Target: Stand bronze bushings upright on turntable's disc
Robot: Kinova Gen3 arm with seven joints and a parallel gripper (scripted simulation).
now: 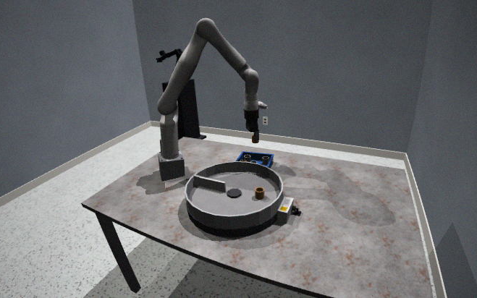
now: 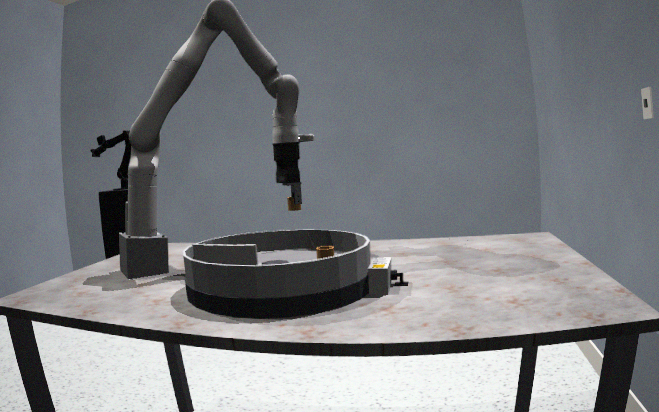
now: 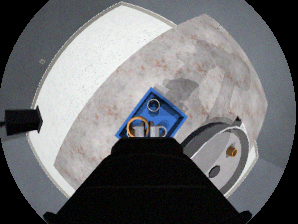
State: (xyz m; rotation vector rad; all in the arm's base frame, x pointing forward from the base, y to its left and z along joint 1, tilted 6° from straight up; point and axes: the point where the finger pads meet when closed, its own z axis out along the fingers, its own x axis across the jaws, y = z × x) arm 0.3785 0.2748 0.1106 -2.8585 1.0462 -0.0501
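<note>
My gripper (image 1: 255,137) (image 2: 294,200) is shut on a bronze bushing (image 1: 255,140) (image 2: 293,206) and holds it high in the air, above the blue crate (image 1: 239,159) (image 3: 174,123) and the far edge of the turntable (image 1: 231,214) (image 2: 270,278) (image 3: 245,141). In the wrist view the held bushing (image 3: 129,124) shows as an orange ring at the fingertips. Another bronze bushing (image 1: 259,192) (image 2: 325,251) (image 3: 232,152) stands upright on the grey disc (image 1: 213,201), to the right of the dark hub (image 1: 234,192). Steel bushings (image 1: 266,160) (image 3: 154,104) stand in the crate.
The turntable has a raised rim and a straight grey fence (image 1: 209,183) (image 2: 225,253) inside on its left. A small motor box (image 1: 285,209) (image 2: 379,276) is fixed to its right side. The arm's base (image 1: 171,166) stands on the table to the left.
</note>
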